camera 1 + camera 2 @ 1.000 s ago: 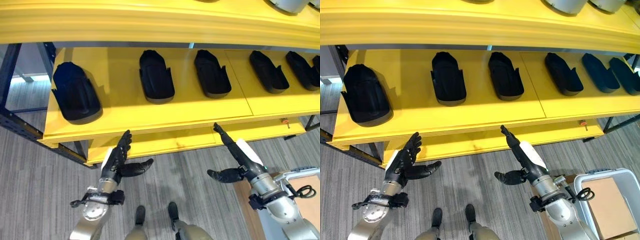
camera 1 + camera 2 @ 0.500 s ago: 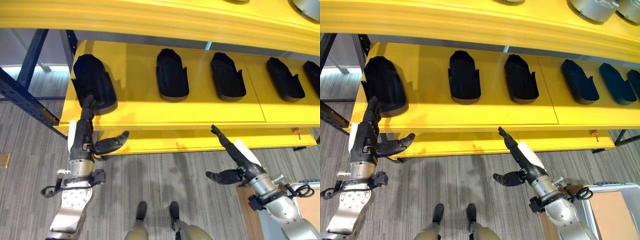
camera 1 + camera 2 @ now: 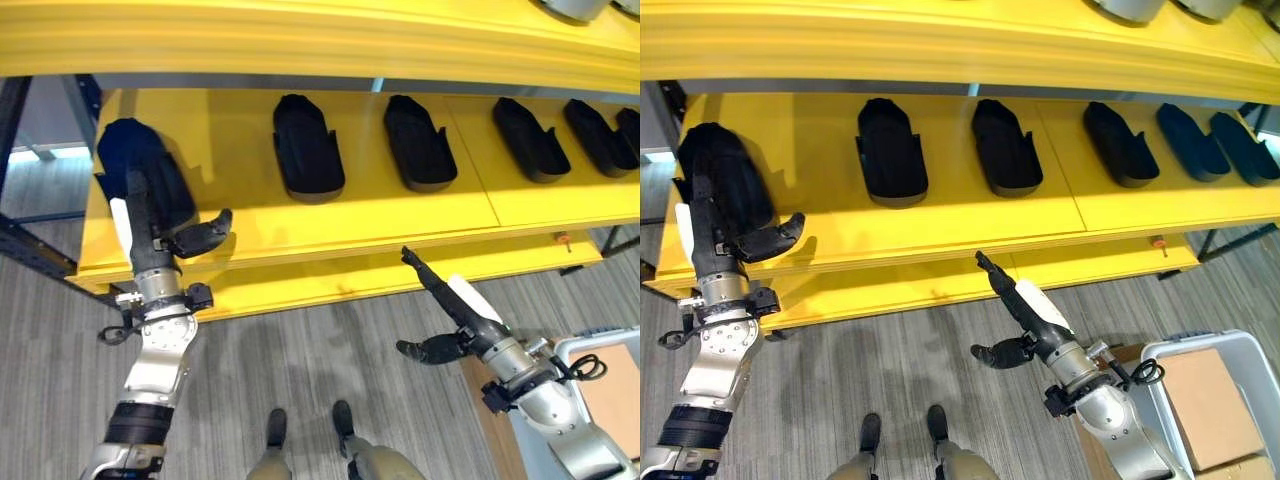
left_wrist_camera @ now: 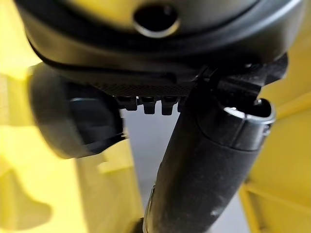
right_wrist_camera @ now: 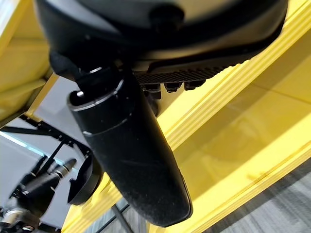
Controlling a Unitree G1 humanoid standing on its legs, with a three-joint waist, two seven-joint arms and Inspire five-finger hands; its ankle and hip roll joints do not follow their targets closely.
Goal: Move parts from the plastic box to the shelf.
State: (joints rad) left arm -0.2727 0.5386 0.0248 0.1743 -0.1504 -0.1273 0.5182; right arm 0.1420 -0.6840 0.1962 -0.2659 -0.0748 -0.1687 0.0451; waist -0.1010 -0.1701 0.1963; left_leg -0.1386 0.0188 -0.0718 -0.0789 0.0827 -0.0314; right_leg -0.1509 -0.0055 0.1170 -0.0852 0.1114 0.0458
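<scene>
Yellow shelf (image 3: 300, 235) held a row of black moulded parts in the left eye view; the left hand (image 3: 150, 235) lay with straight fingers against the leftmost part (image 3: 140, 175), thumb spread toward the right. In the right eye view the right hand (image 3: 1025, 315) hung near the shelf's front edge, fingers straight, empty, and a grey plastic box (image 3: 1230, 350) with cardboard boxes (image 3: 1205, 405) sat at the near right.
</scene>
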